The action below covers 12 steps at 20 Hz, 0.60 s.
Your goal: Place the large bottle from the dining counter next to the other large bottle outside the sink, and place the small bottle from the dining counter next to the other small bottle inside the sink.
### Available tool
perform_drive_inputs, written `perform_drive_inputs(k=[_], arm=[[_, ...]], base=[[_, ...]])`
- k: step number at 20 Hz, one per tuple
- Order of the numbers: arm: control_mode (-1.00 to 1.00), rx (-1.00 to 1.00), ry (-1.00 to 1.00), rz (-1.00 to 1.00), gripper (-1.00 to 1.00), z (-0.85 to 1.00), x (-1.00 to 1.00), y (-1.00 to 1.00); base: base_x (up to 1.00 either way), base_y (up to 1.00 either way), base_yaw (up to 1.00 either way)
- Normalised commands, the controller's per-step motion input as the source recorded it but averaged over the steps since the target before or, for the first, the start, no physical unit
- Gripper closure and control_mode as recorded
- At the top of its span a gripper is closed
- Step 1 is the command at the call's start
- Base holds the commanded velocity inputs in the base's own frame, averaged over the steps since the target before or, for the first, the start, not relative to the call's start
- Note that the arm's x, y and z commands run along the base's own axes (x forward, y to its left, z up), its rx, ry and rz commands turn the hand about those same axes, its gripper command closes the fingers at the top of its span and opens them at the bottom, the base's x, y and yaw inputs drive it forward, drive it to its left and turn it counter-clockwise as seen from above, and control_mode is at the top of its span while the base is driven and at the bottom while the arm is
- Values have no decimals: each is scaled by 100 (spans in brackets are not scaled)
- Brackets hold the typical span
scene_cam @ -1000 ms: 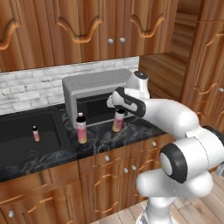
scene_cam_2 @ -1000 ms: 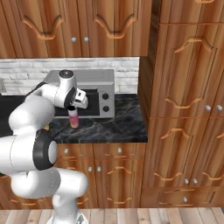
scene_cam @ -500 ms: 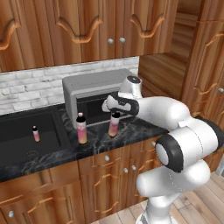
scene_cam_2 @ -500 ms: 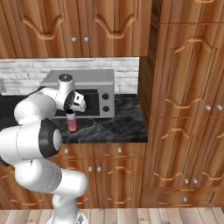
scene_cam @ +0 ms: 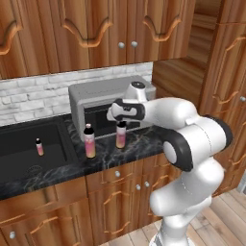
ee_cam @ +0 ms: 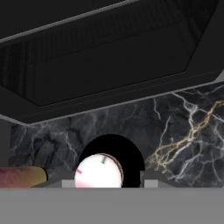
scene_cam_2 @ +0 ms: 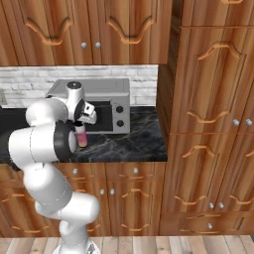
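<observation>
left base view: we see our gripper [scene_cam: 121, 120] clamped on the large bottle [scene_cam: 121, 135], upright on the counter [scene_cam: 144, 144] before the microwave [scene_cam: 96, 93]; other large bottle [scene_cam: 89, 141] near, beside sink [scene_cam: 57, 139]; small bottle [scene_cam: 39, 146] inside | right base view: bottle [scene_cam_2: 81, 135] held at top | hand view: cap between fingertips [ee_cam: 151, 180]

Robot arm [scene_cam: 192, 129]: glossy white shell of rounded, bulbous segments, joined by dark grey to black rings at the joints. Thick white column at the base. Wrist ends in a white cap with a small dark disc; black hand section below.
</observation>
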Motion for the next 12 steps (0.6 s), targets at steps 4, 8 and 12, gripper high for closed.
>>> perform_drive_inputs(k=[4,8,12], arm=[[-100,0,0,0,100,-36,19,6],[-100,0,1,1,100,-9,0,1],[-100,0,0,0,100,0,0,0]], base=[[0,0,0],[0,0,0],[0,0,0]])
